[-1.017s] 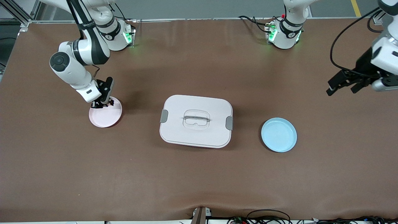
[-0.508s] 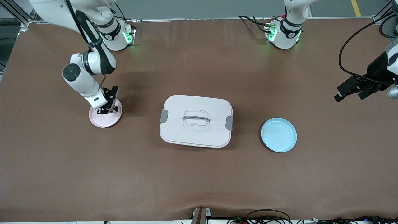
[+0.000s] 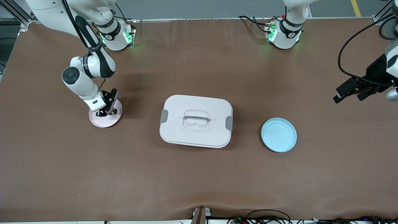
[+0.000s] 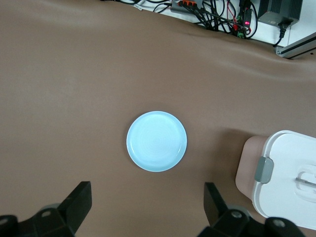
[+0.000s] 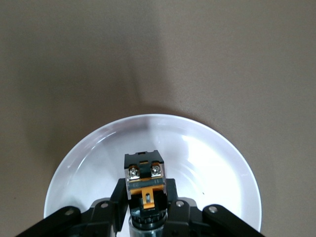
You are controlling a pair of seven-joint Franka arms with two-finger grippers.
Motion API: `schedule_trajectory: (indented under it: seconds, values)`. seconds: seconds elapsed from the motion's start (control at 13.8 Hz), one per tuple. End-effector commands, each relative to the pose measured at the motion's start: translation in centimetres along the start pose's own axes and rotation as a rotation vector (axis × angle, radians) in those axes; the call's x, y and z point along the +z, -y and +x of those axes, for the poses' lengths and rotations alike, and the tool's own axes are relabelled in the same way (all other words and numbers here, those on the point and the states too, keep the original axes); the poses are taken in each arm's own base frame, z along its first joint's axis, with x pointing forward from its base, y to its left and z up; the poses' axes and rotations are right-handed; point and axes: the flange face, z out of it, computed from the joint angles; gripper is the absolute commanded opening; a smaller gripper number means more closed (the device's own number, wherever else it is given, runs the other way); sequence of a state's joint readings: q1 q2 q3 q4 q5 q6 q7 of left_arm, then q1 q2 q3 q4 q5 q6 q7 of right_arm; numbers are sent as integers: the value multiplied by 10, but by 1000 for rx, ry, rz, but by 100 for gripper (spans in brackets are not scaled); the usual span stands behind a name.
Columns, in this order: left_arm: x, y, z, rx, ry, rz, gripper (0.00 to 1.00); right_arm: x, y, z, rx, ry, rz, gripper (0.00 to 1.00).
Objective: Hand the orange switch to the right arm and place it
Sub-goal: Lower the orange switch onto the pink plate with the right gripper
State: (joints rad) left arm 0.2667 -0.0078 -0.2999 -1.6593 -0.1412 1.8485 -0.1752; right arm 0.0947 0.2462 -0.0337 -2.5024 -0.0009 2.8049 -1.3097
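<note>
Legible text: none. The white jointed right arm [image 3: 82, 67] carries a black strap with pale lettering, too small to read. The two round white arm bases at the desk's edge, one toward the right arm's end [image 3: 113, 34] and one toward the left arm's end [image 3: 284, 32], each bear a small dark mark, not readable.

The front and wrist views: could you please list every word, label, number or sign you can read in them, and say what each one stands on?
None can be read.
Right arm: a dark strap along it bears pale lettering, too small to read.
Orange switch in the right gripper over the pink plate: no marking.
White box, blue plate, left gripper: no text.
</note>
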Motion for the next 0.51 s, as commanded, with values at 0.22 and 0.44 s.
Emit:
schedule_trajectory:
  seconds: [0.22, 0.44]
  values:
    - [-6, 0, 7, 11, -2, 20, 100, 10, -5, -9, 39, 2, 15, 100]
    - [-6, 2, 7, 10, -3, 27, 100, 8, -7, -7, 56, 1, 14, 100]
